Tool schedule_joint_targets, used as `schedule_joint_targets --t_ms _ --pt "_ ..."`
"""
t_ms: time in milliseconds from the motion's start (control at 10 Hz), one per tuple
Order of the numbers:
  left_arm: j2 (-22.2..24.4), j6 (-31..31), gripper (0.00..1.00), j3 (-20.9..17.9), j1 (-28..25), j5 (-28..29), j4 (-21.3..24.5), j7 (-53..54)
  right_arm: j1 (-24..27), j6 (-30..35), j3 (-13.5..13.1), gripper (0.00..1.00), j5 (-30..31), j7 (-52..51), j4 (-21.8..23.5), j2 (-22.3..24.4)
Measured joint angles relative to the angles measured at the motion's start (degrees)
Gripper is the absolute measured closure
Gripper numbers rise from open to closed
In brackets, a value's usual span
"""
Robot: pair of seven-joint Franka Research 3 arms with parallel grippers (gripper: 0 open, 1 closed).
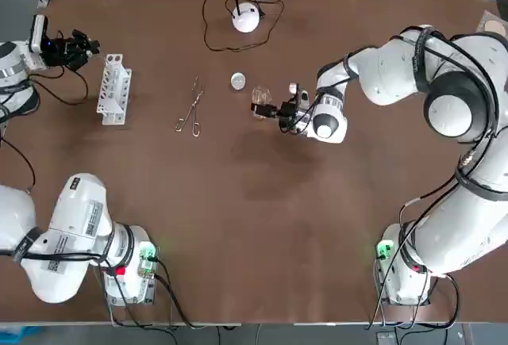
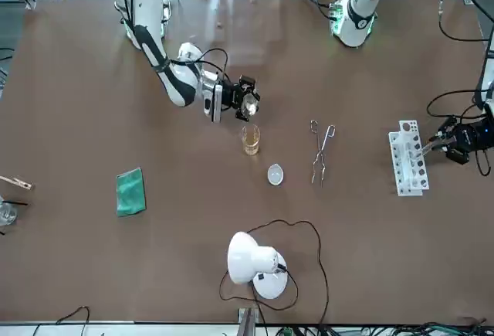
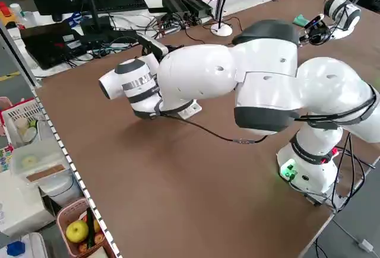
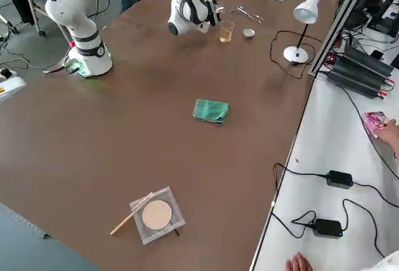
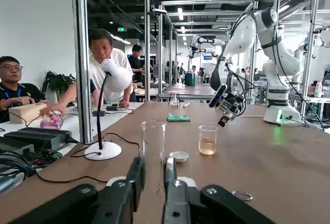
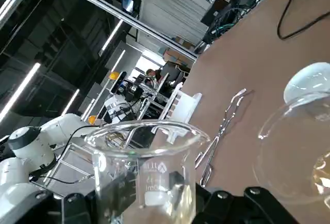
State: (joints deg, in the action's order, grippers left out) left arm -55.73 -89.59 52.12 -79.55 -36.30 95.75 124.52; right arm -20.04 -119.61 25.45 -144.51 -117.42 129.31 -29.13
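1. Counter (image 1: 262, 226): brown and flat, and it carries everything noted below.
2. Right hand (image 2: 245, 98): raised off the counter near its middle, fingers clamped on a small beaker (image 2: 249, 105).
3. Left hand (image 1: 89, 45): out at the counter's edge, fingers closed tight on a test tube (image 5: 153, 152).
4. Rack (image 1: 113, 89): white, with rows of holes, just ahead of the left hand's fingertips and apart from them.
5. Filled beaker (image 2: 251, 140): stands upright on the counter just below and beyond the right hand's fingertips, with amber liquid in its lower part. Risk: the held glass hangs close above its rim. A low or sideways drift of the hand could strike it, tip it and spill the liquid.
6. Small beaker: clear glass with printed markings. It holds a little amber liquid and is tipped well off upright in the right hand. Risk: the wall is smooth and the grip is narrow, so it could slip or turn between the fingers.
7. Test tube: thin, clear and empty-looking, rising between the left hand's fingers. Risk: hard squeezing or a knock against the rack could crack it.
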Motion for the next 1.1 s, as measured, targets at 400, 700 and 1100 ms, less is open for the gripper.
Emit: schedule_joint_targets --t_ms 400,700,1100 --pt "0.00 -0.36 0.79 -0.01 -0.02 0.00 0.98 0.00 -0.01 -3.55 0.01 0.62 -0.20 4.80 -2.17 0.00" --pt "0.00 -0.36 0.79 -0.01 -0.27 0.00 1.87 0.38 -0.12 -5.86 0.06 0.62 -0.21 10.99 -4.01 0.00" --pt "0.01 -0.30 0.79 -0.01 -1.09 0.18 1.92 1.36 -0.44 -6.11 0.08 0.62 -0.22 18.67 -4.23 0.00"
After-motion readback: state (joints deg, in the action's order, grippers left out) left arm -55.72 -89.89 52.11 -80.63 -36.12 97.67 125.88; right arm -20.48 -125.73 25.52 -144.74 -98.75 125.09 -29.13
